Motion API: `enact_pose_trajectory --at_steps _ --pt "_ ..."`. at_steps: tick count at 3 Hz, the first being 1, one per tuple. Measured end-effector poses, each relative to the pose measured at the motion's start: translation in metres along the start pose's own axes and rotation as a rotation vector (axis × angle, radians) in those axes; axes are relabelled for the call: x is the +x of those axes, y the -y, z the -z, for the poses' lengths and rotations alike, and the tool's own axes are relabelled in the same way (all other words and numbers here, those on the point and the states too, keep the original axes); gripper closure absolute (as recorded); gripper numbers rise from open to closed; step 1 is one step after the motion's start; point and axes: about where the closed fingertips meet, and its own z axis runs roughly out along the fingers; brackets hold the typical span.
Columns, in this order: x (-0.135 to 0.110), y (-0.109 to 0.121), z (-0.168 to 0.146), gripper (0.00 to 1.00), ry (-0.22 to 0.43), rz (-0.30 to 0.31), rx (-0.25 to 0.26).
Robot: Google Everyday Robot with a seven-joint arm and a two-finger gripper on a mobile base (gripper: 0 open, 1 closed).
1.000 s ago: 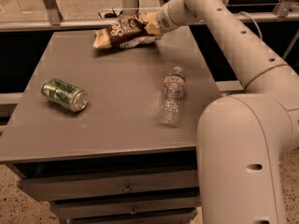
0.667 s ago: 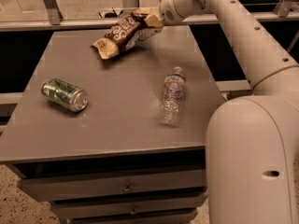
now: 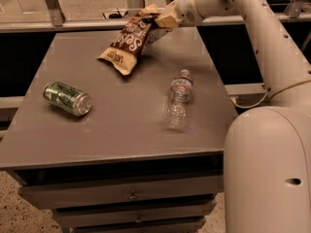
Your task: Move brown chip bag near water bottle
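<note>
One green can (image 3: 67, 98) lies on its side at the left of the gray table (image 3: 121, 130). One brown chip bag (image 3: 129, 45) slants at the back middle, its top end up-right and its bottom end down-left. The gripper (image 3: 163, 19) pinches the bag's top end tight. One water bottle (image 3: 179, 98) lies to the right, apart from the bag.

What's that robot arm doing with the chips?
The robot's gripper is pinching the top end of the brown chip bag, which hangs tilted over the back of the table. The water bottle lies on its side nearer the front, apart from the bag. A green soda can lies at the left.
</note>
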Motion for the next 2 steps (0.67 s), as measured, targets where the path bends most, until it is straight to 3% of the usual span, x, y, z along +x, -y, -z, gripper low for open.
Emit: enact_pose_trajectory --at_steps 2 --pt "0.018 -0.028 0.023 1.00 0.052 0.095 -0.138"
